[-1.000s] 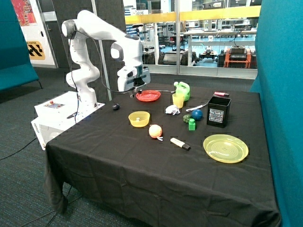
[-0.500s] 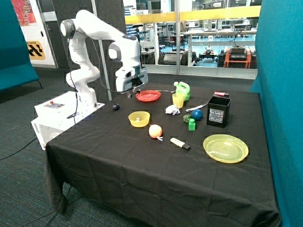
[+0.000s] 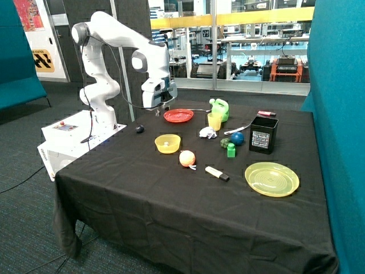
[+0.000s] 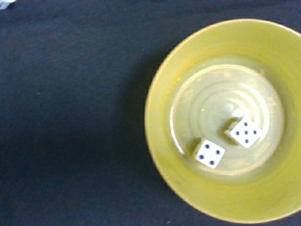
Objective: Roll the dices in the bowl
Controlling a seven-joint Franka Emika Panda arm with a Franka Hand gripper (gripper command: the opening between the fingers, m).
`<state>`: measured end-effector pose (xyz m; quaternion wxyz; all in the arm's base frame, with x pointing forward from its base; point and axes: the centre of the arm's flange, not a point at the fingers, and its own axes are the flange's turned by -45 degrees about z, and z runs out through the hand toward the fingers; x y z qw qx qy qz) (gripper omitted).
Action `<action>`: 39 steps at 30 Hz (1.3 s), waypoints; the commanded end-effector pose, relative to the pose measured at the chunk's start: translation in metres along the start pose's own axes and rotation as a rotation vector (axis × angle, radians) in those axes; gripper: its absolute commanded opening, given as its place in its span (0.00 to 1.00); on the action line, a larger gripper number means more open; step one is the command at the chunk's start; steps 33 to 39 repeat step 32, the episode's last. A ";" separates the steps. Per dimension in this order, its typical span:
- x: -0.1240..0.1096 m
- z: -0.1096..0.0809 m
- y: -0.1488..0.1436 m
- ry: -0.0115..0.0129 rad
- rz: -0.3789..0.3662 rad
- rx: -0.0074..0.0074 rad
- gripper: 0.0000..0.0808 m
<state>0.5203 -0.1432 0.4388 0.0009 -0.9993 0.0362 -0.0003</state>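
Note:
The small yellow bowl (image 3: 167, 143) stands on the black cloth near the middle of the table. In the wrist view the bowl (image 4: 188, 188) fills one side of the picture, and two white dice lie side by side on its floor. One die (image 4: 209, 153) shows four dots and the other die (image 4: 244, 132) shows five. My gripper (image 3: 159, 108) hangs well above the table, behind the bowl and beside the red plate, and touches nothing.
Behind the bowl are a red plate (image 3: 178, 116), a yellow cup (image 3: 214, 121) and a green jug (image 3: 220, 108). An orange ball (image 3: 187, 158), a marker (image 3: 217, 173), a white lump (image 3: 208, 133), a black box (image 3: 263, 135) and a yellow-green plate (image 3: 272, 178) lie nearby.
The arm has drawn back a little from the bowl, toward the robot's base. Nothing on the table has moved.

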 end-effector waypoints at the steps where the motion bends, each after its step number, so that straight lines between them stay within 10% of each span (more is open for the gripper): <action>1: -0.002 -0.002 -0.024 -0.0007 -0.100 -0.0018 0.25; 39: 0.016 0.002 -0.056 -0.0008 -0.230 -0.0017 0.25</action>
